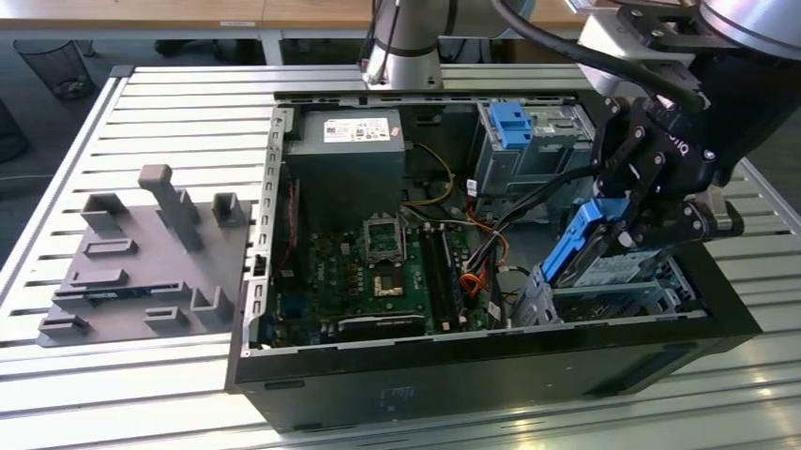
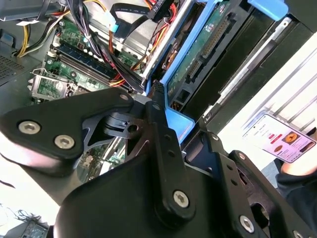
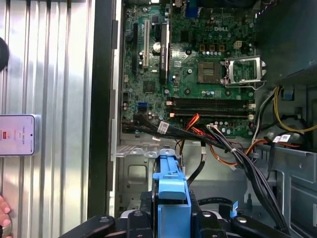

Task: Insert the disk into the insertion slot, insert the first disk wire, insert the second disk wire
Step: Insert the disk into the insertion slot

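Where the open computer case sits on the slatted metal desk, the pincer is closed on the disk, clamping its blue carrier frame. The disk is held steeply tilted, one end raised, over the insertion slot, which occupies the case corner at the exterior view's right. Whether the disk's lower edge touches the slot's rim cannot be determined.

Clearance is limited. The case side wall runs just beside the slot, and the taller cage with the blue latch stands close behind it. A bundle of black, orange and red cables lies between the slot and the motherboard, near the disk's lower end.

In the second wrist view, the disk's green circuit-board face is turned toward the camera.

Outside the case wall, a phone is held over the desk slats. A grey fixture plate lies well apart, at the exterior view's left.
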Available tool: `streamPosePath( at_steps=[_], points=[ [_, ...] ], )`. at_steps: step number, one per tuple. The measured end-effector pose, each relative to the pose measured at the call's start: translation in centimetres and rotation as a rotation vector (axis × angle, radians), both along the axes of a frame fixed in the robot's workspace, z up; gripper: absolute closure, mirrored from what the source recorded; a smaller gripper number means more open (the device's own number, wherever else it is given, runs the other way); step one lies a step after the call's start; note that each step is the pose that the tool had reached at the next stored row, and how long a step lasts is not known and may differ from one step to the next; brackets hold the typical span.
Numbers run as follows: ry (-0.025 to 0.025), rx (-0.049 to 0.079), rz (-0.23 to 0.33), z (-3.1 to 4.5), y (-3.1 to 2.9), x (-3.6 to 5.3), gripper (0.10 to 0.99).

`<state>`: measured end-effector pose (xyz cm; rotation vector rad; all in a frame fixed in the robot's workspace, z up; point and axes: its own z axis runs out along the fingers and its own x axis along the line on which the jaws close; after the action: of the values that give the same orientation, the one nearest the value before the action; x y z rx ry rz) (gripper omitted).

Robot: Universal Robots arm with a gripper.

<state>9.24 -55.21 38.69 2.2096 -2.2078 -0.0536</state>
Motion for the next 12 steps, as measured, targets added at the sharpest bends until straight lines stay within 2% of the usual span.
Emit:
streamPosePath(
  at_steps=[12],
  points=[
    [0.0, 0.002, 0.0, -1.02, 0.0, 0.0, 0.722]
  ],
)
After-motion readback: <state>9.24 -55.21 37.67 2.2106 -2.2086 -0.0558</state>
